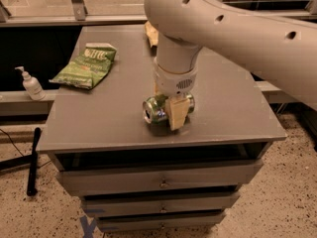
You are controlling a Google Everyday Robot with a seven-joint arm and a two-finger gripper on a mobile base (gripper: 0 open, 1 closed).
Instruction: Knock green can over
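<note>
Pincer position: My pincer (172, 109) is low over the front middle of the cabinet top (99, 118), right at the green can (154, 111).
Pincer state: I cannot tell whether it is spread or pinching the can; my wrist hides the gap.
Can position: On the top, near the front edge, apparently lying on its side with its silver end facing front-left.
Task status: In my judgement the can is down, or very nearly so.
Step in hand: Confirm that the can rests on its side, then clear it by rising straight up, so that nothing drags or rolls it.
Technique: Keep any further push low and short, directed along the top and never toward the front.
Edges: The front edge is near the can; a rolling can could drop off there.
Open room: Bare surface lies left and right of the can. The chip bag (86, 66) at the back left is well apart.
Off the top: A pump bottle (30, 83) stands on the ledge to the left, outside my path.
</note>
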